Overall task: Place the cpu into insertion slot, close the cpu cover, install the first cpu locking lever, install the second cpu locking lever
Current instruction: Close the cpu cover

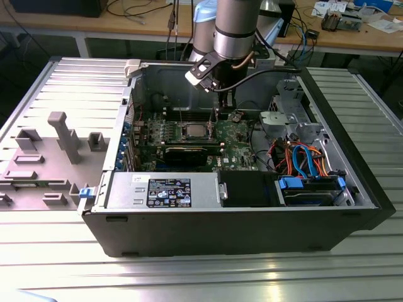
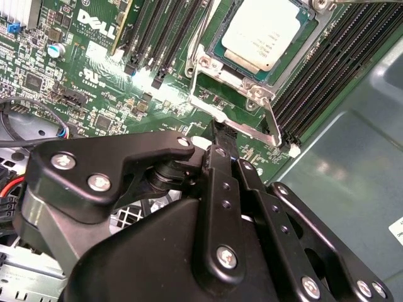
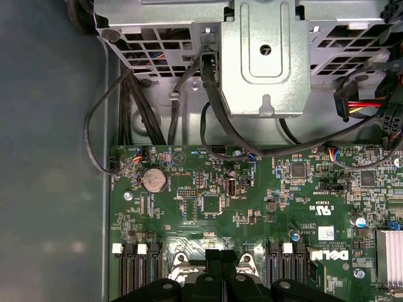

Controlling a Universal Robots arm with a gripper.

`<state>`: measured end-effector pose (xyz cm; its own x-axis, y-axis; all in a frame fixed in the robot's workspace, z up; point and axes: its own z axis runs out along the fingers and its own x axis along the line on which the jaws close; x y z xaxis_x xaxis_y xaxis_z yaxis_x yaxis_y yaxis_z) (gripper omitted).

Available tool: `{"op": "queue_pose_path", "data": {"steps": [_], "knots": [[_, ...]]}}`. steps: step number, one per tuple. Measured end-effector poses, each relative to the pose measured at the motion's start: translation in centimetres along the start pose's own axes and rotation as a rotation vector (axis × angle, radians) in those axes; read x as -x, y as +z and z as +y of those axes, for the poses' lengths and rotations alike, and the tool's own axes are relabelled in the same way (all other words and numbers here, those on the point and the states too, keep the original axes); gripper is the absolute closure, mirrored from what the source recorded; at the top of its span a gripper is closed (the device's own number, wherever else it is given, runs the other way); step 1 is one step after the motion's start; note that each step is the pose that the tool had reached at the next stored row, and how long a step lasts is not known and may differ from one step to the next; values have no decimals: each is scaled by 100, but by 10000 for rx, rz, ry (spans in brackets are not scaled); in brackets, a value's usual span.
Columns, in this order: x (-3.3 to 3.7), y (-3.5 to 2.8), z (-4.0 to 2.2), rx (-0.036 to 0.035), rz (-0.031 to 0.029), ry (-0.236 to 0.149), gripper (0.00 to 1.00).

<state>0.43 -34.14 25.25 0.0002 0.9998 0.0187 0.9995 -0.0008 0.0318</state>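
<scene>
The cpu (image 2: 267, 34), a flat square chip with a silver top, lies in the insertion slot (image 2: 239, 68) on the green board; the exterior view shows it at the board's middle (image 1: 194, 131). The cpu cover (image 2: 272, 119), a thin silver frame, is swung open and stands up from the slot's edge, leaving the chip bare. My gripper (image 2: 219, 129) hangs just over the cover's free edge with its black fingers pressed together, shut, nothing visible between them. A thin lever rod (image 2: 200, 38) runs along one side of the slot. The gripper (image 1: 221, 107) reaches down inside the case.
The open computer case (image 1: 352, 189) walls in the board. A silver box with a black label (image 1: 167, 192) lies along the front, a drive cage (image 3: 261, 56) and coloured cables (image 1: 302, 157) at the exterior view's right. Long black memory slots (image 2: 334, 69) flank the socket.
</scene>
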Motion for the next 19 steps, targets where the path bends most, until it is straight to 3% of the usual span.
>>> {"op": "queue_pose_path", "data": {"steps": [9, 19], "knots": [[0, -1, -26, 1, 0, 1, 89], [0, -3, -114, 0, 0, 0, 89]]}}
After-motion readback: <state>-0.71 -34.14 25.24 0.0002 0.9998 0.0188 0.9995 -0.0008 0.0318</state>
